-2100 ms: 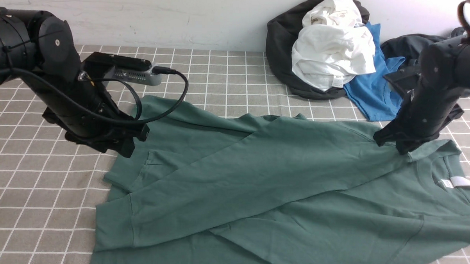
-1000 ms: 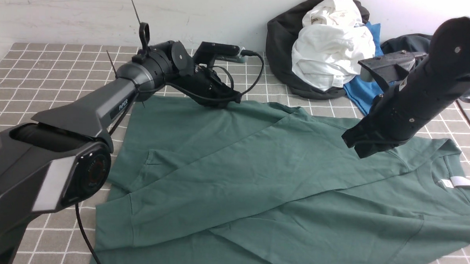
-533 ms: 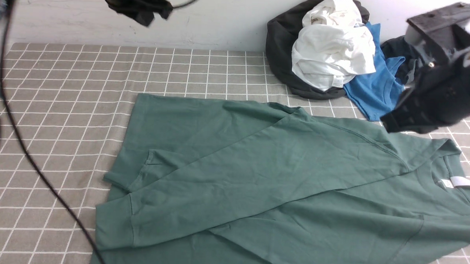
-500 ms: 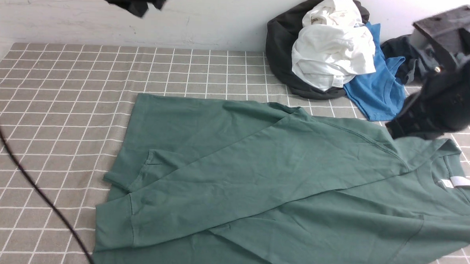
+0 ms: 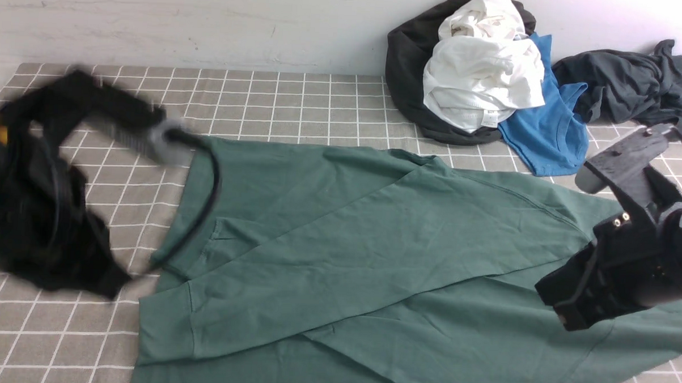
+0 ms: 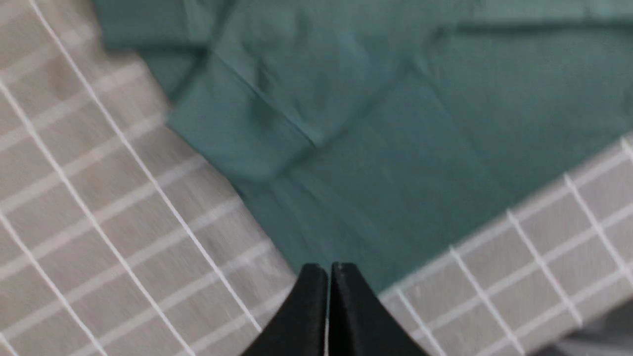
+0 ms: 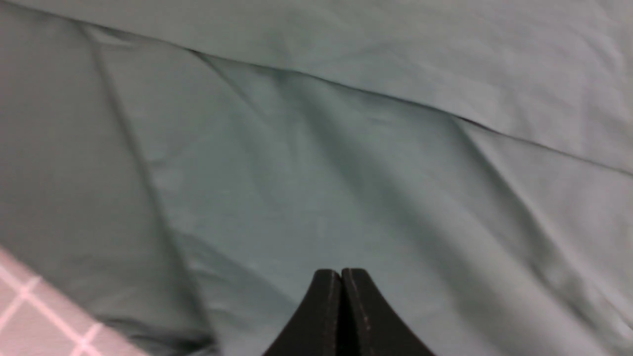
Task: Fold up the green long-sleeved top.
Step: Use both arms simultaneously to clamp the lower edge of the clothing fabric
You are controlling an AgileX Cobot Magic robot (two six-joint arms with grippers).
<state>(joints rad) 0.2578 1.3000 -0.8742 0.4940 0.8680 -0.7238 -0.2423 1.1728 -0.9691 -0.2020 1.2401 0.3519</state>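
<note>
The green long-sleeved top lies flat on the checked cloth, with both sleeves folded across its body and the cuffs at the left. My left gripper is blurred and shut on nothing, just left of the cuffs. In the left wrist view its closed jaws hover over a corner of the top. My right gripper is shut and empty above the near right part of the top, and its arm hides the neck label. In the right wrist view the closed jaws are over plain green fabric.
A pile of clothes lies at the back right by the wall: a white garment on a dark charcoal one, a blue T-shirt and a dark grey garment. The grey checked tablecloth covers the table.
The left arm has swung from high at the back down to the near left beside the cuffs. The right arm has moved from the far right shoulder toward me, over the neck area.
</note>
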